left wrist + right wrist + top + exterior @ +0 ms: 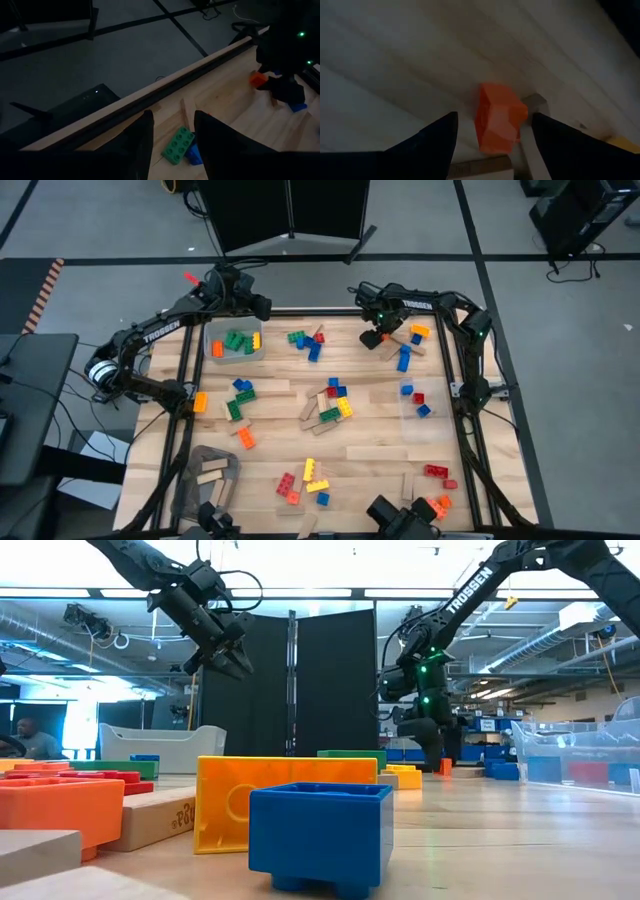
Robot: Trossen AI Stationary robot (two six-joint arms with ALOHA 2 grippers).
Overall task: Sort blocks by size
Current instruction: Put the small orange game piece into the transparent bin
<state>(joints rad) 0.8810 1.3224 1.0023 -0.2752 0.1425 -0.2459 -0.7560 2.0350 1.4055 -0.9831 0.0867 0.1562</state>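
Studded blocks in red, blue, green, yellow and orange and tan wooden pieces lie scattered over the wooden table (pixel 380 450). My right gripper (pixel 373 337) points down at the far right of the table. It is open, and its fingers stand on either side of a small orange block (pixel 497 117) that rests on the table beside a tan wooden piece (pixel 536 103). I cannot tell whether the fingers touch the block. My left gripper (pixel 258 307) hangs high above the table's far left, open with nothing between its fingers (pixel 172 137).
A grey bin (pixel 213 345) with green, orange and yellow blocks stands below my left gripper. A clear bin (pixel 420 420) at the right holds blue and red blocks. Another bin (pixel 200 480) at the near left holds wooden pieces. A green block (pixel 177 145) and blue ones lie at the far middle.
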